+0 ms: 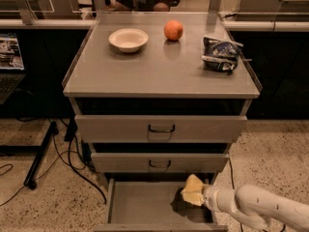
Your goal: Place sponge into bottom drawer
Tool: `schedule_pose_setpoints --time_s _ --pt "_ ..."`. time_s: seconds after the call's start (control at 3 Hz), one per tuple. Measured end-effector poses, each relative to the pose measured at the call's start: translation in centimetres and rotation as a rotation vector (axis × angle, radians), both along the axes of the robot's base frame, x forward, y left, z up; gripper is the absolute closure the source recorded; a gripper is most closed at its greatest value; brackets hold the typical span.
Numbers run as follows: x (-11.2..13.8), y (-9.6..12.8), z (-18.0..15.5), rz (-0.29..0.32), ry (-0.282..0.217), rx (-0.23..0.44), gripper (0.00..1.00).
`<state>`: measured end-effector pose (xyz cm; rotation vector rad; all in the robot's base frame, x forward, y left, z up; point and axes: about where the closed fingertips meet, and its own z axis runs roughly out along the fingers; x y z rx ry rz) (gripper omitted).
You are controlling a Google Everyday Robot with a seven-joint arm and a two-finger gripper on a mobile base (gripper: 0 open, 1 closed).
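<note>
Gripper (201, 197) holding sponge (191, 189) fills bottom drawer's (140, 203) right side; left floor lies free.

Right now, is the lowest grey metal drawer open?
Open: the lowest grey metal drawer is pulled out, floor showing; the gripper holds a pale yellow sponge over it.

sponge: pale yellow soft block sponge (191, 188)
bottom drawer: plain grey metal bottom drawer (140, 203)
gripper: white gripper (200, 197), over the bottom drawer's right side, clasping the sponge
bowl: cream-white round bowl (128, 39)
fruit: orange round fruit (173, 30)
</note>
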<state>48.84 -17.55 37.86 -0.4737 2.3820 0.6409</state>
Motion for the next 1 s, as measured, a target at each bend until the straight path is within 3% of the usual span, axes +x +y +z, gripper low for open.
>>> schedule_pose_setpoints --time_s 0.33,0.67,1.0 --pt "-0.2 -0.3 -1.2 -0.043 -0.001 0.0 1.0" --pt "0.6 -1.2 -6.8 -0.137 0.054 0.001 1.0" --pt "1.5 -1.1 -12.2 -0.158 0.117 0.036 1.0"
